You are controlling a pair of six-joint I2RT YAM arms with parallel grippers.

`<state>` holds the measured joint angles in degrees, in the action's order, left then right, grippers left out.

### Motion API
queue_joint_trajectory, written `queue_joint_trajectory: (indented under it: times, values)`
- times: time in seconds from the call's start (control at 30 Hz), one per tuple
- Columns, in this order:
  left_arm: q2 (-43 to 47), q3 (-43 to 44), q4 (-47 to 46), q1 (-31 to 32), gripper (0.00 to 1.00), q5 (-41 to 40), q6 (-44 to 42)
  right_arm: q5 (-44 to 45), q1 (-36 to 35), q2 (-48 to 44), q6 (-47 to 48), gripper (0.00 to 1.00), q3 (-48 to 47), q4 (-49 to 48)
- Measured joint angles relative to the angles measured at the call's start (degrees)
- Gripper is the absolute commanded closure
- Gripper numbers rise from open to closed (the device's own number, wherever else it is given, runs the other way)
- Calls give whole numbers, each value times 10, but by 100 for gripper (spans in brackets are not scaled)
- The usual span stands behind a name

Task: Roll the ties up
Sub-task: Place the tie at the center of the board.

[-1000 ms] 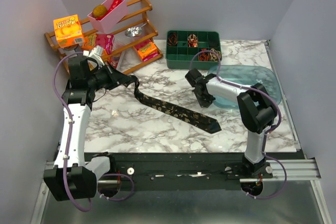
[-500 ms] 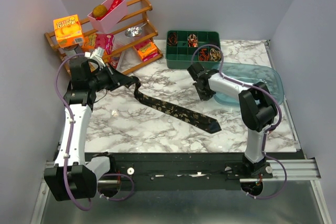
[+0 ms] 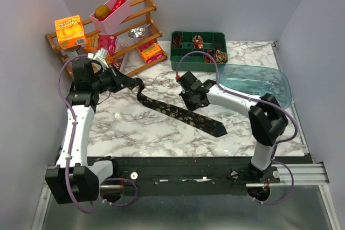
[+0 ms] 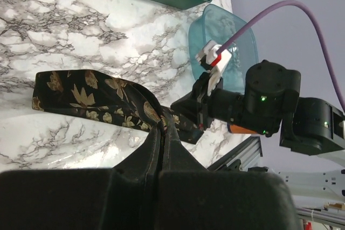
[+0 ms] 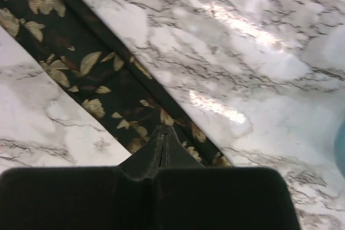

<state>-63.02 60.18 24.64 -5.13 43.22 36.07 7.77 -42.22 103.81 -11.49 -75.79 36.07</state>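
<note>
A dark necktie (image 3: pixel 180 113) with a tan-gold leaf pattern lies diagonally on the marble table, its wide pointed end at the front right. My left gripper (image 3: pixel 138 86) is shut on its narrow, folded-over end, which also shows in the left wrist view (image 4: pixel 86 94). My right gripper (image 3: pixel 192 104) is shut, its tips just over the middle of the tie (image 5: pixel 81 63); I cannot tell whether they touch it. Small coiled ties (image 3: pixel 215 56) sit in compartments of the green tray (image 3: pixel 178 60).
A clear blue bin (image 3: pixel 259 82) lies at the right of the table. A wooden rack (image 3: pixel 135 60) with an orange box (image 3: pixel 70 30), a pink bin (image 3: pixel 113 13) and snack packs stands at the back left.
My right arm has swung left from beside the blue bin to over the middle of the tie. The left gripper and the tie have stayed put.
</note>
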Motion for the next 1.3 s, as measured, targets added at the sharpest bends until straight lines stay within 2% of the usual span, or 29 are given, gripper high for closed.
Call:
queue_joint_trajectory:
  times: [0.27,0.4,0.73,1.1,1.3]
  values:
    - [-7,0,-15,0,100,3,4,-26,-32,78,-5,99,-21,-11]
    - [-8,0,-17,0,100,5,8,-28,-35,88,-5,99,-28,-10]
    - [-8,0,-29,0,100,15,28,-12,-35,67,-10,99,7,-17]
    - [-5,-21,-51,-1,100,27,66,58,-38,26,-22,99,61,43]
    - [8,-48,-51,-22,100,28,73,77,-38,17,-25,99,72,71]
